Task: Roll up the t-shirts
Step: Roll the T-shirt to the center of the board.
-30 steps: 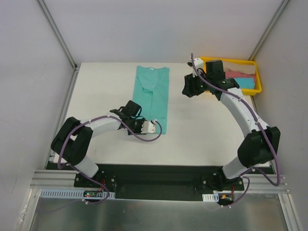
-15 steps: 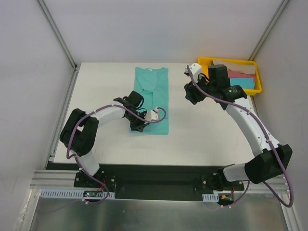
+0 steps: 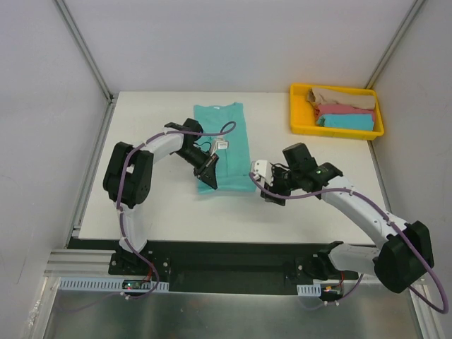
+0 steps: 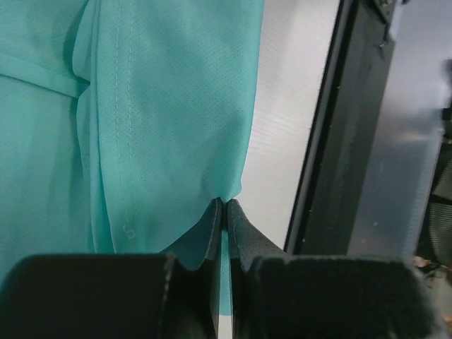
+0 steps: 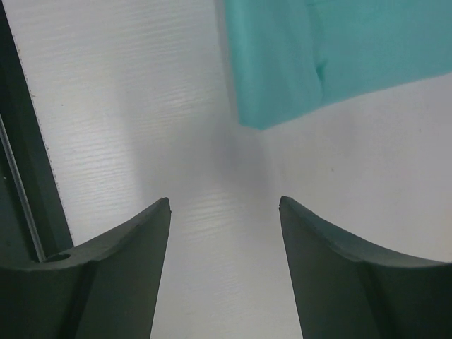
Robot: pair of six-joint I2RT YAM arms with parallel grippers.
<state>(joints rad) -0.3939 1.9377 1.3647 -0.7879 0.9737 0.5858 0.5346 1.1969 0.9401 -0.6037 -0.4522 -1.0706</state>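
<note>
Cloth fills most of the left wrist view, so the sea-green cotton t-shirt [image 4: 162, 106] runs off the picture there. From above, the left arm hides part of its 9 o'clock edge. In the yellow plastic tray [image 3: 296, 116] at 2 o'clock, the beige tee [image 3: 342, 95], pink tee [image 3: 346, 109] and bright blue tee [image 3: 349, 121] lie rolled side by side, their outlines clear. The green one lies flat in the middle of the white surface [image 3: 155, 120], folded narrow, with its long axis 12 to 6, collar at 12 and hem at 6. The left arm loops out to 9 and bends back toward 3. The left pincer [image 4: 224, 208] is together, clamped on a fold near the hem. The right arm reaches low toward 10, and the right pincer [image 5: 224, 201] is apart, holding nothing, just off the shirt's 5 o'clock corner.
</note>
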